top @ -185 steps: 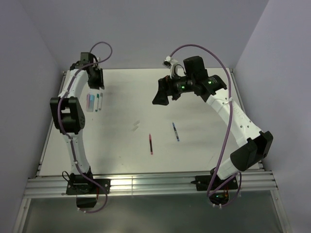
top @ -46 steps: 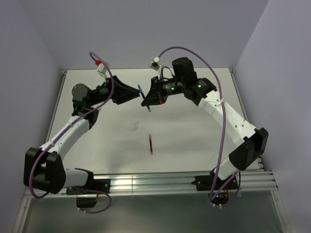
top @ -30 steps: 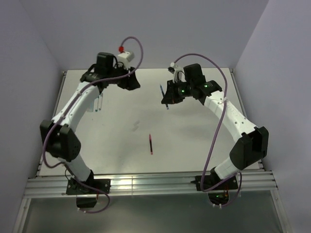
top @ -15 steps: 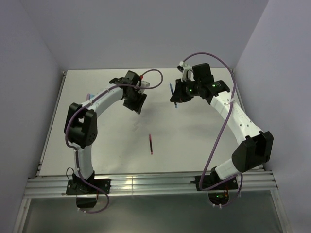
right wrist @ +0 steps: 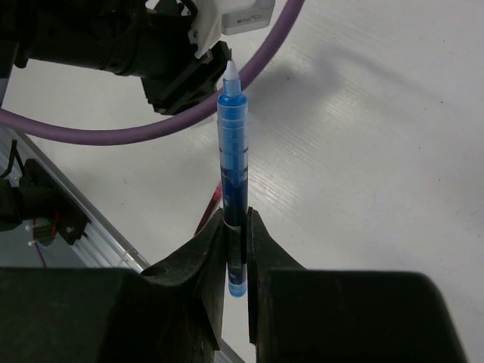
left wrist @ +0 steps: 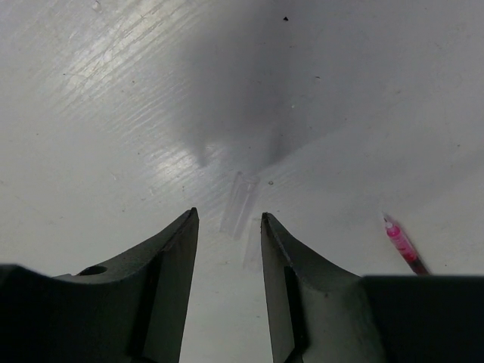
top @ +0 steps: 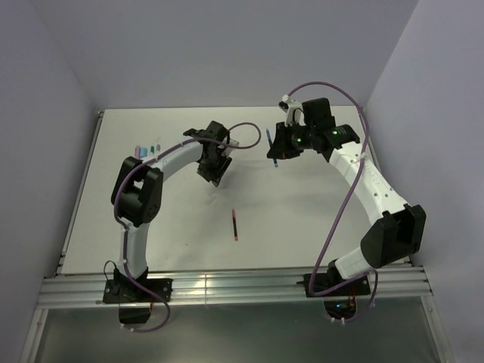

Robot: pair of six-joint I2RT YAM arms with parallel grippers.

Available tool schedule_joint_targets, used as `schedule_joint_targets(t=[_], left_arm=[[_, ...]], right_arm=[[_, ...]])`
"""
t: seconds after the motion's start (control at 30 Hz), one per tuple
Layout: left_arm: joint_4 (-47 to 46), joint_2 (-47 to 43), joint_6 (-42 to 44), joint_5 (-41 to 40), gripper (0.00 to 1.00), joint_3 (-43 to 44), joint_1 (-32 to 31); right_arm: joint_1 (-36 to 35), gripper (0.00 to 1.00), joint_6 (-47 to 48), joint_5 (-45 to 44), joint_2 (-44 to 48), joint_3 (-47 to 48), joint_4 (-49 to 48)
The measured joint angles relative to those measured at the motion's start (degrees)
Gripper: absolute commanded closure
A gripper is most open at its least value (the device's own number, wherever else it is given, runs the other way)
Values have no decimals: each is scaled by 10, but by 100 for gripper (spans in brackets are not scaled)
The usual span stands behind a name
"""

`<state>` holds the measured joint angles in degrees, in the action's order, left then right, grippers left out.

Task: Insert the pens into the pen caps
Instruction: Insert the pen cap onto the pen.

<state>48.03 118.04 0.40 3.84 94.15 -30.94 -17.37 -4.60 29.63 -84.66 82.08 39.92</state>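
My right gripper (right wrist: 238, 219) is shut on a dark blue pen (right wrist: 232, 159), which stands up out of the jaws with its pale tip on top; in the top view this pen (top: 273, 147) hangs above the table's back middle. My left gripper (left wrist: 227, 215) is open, low over the table, with nothing between its fingers. Two clear pen caps (left wrist: 240, 200) lie just beyond its fingertips. A red pen (top: 235, 224) lies in the middle of the table, its pink end (left wrist: 401, 246) showing to the right of the left fingers.
Several coloured pen caps (top: 149, 144) lie in a row at the back left of the table. The left arm (right wrist: 113, 38) and its purple cable (right wrist: 174, 125) pass behind the blue pen's tip. Grey walls close in the table (top: 318, 219).
The left arm has swung from the back left to the table's middle and come down over the clear caps, its jaws narrowing. The right gripper with the blue pen moved slightly right.
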Motion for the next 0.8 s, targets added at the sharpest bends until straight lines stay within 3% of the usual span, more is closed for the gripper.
schedule_joint_targets(t=[0.6, 0.8], left_arm=[[-1, 28, -17, -8, 62, -26, -14], [-6, 30, -17, -21, 69, -30, -16]], right_arm=[[5, 100, 0, 4, 0, 0, 0], [5, 100, 0, 6, 0, 0, 0]])
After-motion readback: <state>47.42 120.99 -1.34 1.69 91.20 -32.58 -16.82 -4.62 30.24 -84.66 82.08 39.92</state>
